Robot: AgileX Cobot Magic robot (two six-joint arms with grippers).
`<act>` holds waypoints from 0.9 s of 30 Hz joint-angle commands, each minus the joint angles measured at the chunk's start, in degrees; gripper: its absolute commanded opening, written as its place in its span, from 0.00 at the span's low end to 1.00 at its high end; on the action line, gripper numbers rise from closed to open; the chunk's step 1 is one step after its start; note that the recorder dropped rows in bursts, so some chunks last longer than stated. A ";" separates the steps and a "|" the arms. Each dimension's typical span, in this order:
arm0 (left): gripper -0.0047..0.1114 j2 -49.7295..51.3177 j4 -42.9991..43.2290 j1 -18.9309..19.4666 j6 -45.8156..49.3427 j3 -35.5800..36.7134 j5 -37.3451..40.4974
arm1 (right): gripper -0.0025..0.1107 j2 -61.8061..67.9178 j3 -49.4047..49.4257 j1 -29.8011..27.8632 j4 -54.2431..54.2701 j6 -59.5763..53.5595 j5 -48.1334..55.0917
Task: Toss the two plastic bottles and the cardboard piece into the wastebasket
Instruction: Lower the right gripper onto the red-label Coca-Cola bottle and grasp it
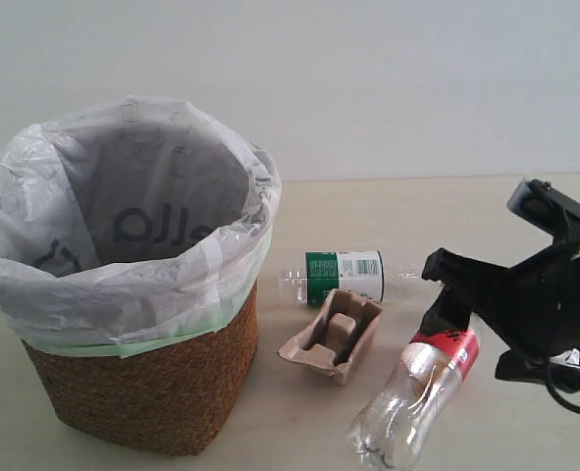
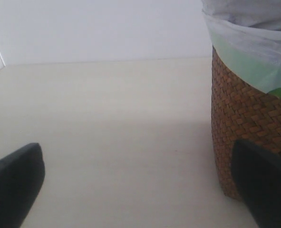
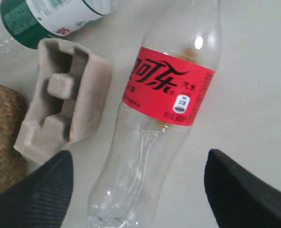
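The right arm reaches in low over the table [image 1: 417,206], its dark right gripper [image 1: 437,292] aimed at the litter. Its jaws are spread wide and grasp nothing. In the right wrist view the two fingers [image 3: 40,194] stand either side of the red-labelled bottle [image 3: 154,118], with bare table between each finger and the plastic.

That bottle lies on its side just ahead of the hand. It is clear and empty, with a dented body. Its cap end is hidden in the exterior view.

The cardboard piece [image 1: 331,337], a beige pulp tray with a raised rim and a square bump, lies just beside the bottle. The green-labelled bottle [image 1: 343,275] lies on its side beyond the tray.

The wastebasket [image 1: 142,392], brown wicker lined with a crinkled white bag, stands farthest from this hand, past the tray.

The left gripper [image 2: 136,156] hovers beside the basket wall, released, with nothing between its fingers.
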 commanded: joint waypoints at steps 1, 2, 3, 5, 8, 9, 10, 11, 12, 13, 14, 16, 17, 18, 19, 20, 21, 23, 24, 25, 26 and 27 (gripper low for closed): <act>0.97 -0.18 -0.12 -0.37 -0.50 -0.21 -0.43 | 0.62 3.93 -0.28 0.01 -0.07 3.62 1.26; 0.97 -0.18 -0.12 -0.37 -0.50 -0.21 -0.43 | 0.62 4.62 -0.28 0.01 0.22 3.86 1.07; 0.97 -0.18 -0.12 -0.37 -0.50 -0.21 -0.43 | 0.62 5.50 -0.28 0.01 1.43 3.86 0.83; 0.97 -0.18 -0.12 -0.37 -0.50 -0.21 -0.43 | 0.62 6.69 -0.53 0.01 3.66 3.86 0.83; 0.97 -0.18 -0.12 -0.37 -0.50 -0.21 -0.43 | 0.62 7.71 -1.86 0.54 4.12 3.86 0.54; 0.97 -0.18 -0.12 -0.37 -0.50 -0.21 -0.43 | 0.62 8.26 -2.46 1.30 4.43 3.86 -0.75; 0.97 -0.18 -0.12 -0.37 -0.50 -0.21 -0.43 | 0.62 8.82 -2.80 1.96 4.58 3.86 -1.30; 0.97 -0.18 -0.12 -0.37 -0.50 -0.21 -0.43 | 0.62 10.06 -3.78 3.16 4.72 4.14 -1.69; 0.97 -0.18 -0.12 -0.37 -0.50 -0.21 -0.43 | 0.62 11.06 -4.22 3.64 4.80 4.26 -1.43; 0.97 -0.18 -0.12 -0.37 -0.50 -0.21 -0.43 | 0.62 13.13 -4.91 4.10 4.60 4.25 -1.17; 0.97 -0.18 -0.12 -0.37 -0.50 -0.21 -0.43 | 0.62 14.26 -5.18 4.10 4.60 4.25 -1.02; 0.97 -0.18 -0.12 -0.37 -0.50 -0.21 -0.43 | 0.62 16.12 -5.43 4.10 3.74 4.25 -0.99; 0.97 -0.18 -0.12 -0.37 -0.50 -0.21 -0.43 | 0.62 17.09 -5.43 4.10 3.43 4.25 -1.43; 0.97 -0.18 -0.12 -0.37 -0.50 -0.21 -0.43 | 0.62 17.81 -5.43 4.10 2.96 4.25 -1.70; 0.97 -0.18 -0.12 -0.37 -0.50 -0.21 -0.43 | 0.62 18.61 -5.43 4.10 2.33 4.25 -2.21; 0.97 -0.18 -0.12 -0.37 -0.50 -0.21 -0.43 | 0.62 19.94 -5.43 4.10 0.98 4.25 -3.12; 0.97 -0.18 -0.12 -0.37 -0.50 -0.21 -0.43 | 0.62 20.59 -5.43 3.97 0.31 4.25 -3.53; 0.97 -0.18 -0.12 -0.37 -0.50 -0.21 -0.43 | 0.61 21.92 -5.43 3.97 -0.30 3.64 -5.66; 0.97 -0.18 -0.12 -0.37 -0.50 -0.21 -0.43 | 0.54 22.10 -5.43 3.97 -2.11 3.63 -6.18; 0.97 -0.18 -0.12 -0.37 -0.50 -0.21 -0.43 | 0.35 22.10 -5.43 3.97 -5.22 3.63 -6.18; 0.97 -0.18 -0.12 -0.37 -0.50 -0.21 -0.43 | 0.26 22.10 -5.43 3.97 -6.98 3.63 -6.06; 0.97 -0.18 -0.12 -0.37 -0.50 -0.21 -0.43 | 0.02 22.10 -5.43 3.97 -9.22 3.93 -5.68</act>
